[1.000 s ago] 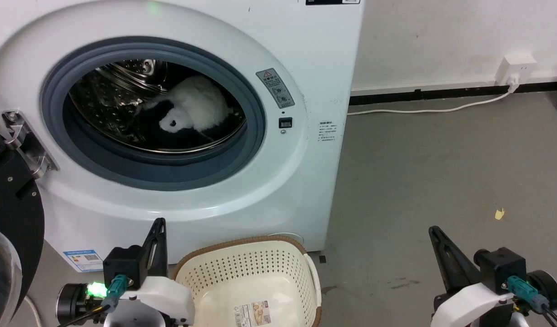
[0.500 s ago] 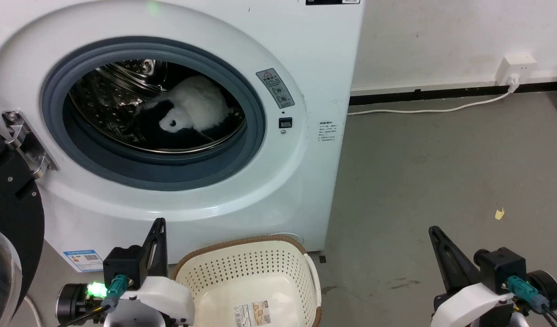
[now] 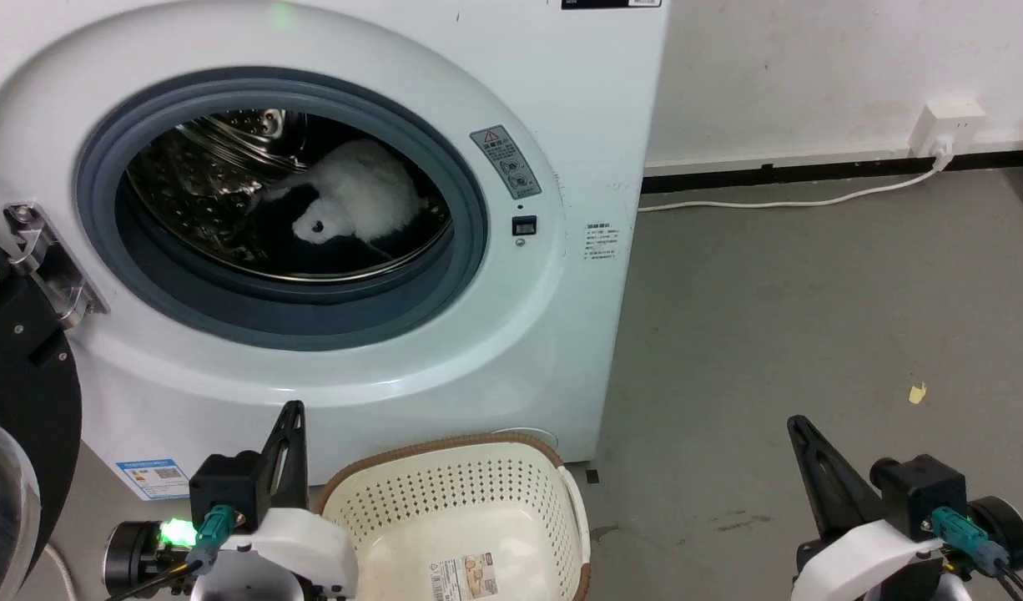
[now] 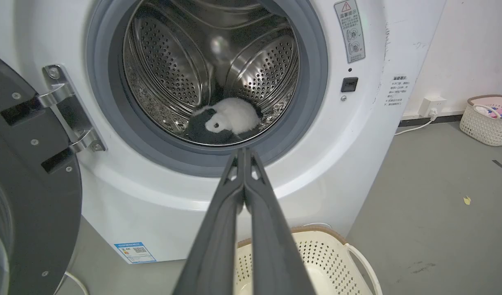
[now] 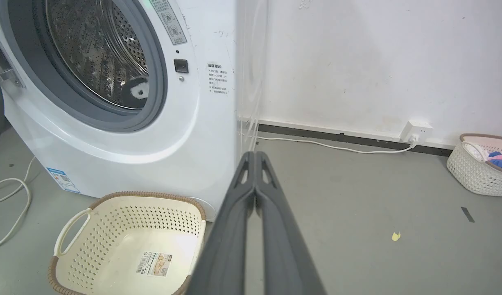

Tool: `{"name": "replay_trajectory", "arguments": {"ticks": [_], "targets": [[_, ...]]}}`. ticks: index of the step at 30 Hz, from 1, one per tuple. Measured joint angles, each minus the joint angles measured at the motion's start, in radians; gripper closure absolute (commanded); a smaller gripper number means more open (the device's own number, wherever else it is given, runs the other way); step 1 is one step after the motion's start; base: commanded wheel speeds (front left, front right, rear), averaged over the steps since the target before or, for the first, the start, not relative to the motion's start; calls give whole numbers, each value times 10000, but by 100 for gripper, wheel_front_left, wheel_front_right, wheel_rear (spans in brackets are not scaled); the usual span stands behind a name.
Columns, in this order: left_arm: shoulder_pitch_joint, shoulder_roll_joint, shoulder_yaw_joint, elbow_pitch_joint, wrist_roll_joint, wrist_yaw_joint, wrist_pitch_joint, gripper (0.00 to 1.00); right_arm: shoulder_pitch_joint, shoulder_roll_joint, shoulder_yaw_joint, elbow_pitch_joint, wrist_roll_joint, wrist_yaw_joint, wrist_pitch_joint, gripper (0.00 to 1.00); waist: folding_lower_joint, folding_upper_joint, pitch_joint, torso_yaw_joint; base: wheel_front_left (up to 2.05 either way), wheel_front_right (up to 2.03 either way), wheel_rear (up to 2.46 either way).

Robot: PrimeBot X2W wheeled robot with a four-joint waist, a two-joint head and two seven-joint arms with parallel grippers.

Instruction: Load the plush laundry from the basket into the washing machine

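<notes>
A fluffy white soft toy (image 3: pixel 357 200) with black patches lies in the shiny steel drum (image 3: pixel 203 184) of the white front-loading washing machine (image 3: pixel 561 334), at 11 o'clock in the head view. The oval cream perforated plastic basket (image 3: pixel 445 488) sits on the floor (image 3: pixel 770 292) at 6 o'clock. The left pincer (image 3: pixel 292 415), at 7 o'clock, and the right pincer (image 3: pixel 799 430), at 5 o'clock, are clamped together, gripping nothing.

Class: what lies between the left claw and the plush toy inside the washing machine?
In the left wrist view, the lower rim of the grey door seal lies between the left claw and the plush toy.
</notes>
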Motion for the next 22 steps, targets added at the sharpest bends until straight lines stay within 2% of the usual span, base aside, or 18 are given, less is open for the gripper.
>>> {"name": "replay_trajectory", "arguments": {"ticks": [22], "targets": [[16, 0, 0, 0, 0, 0, 0, 100, 0, 0, 0, 0, 0, 0, 0, 100, 0, 0, 0, 0, 0, 0, 0]]}}
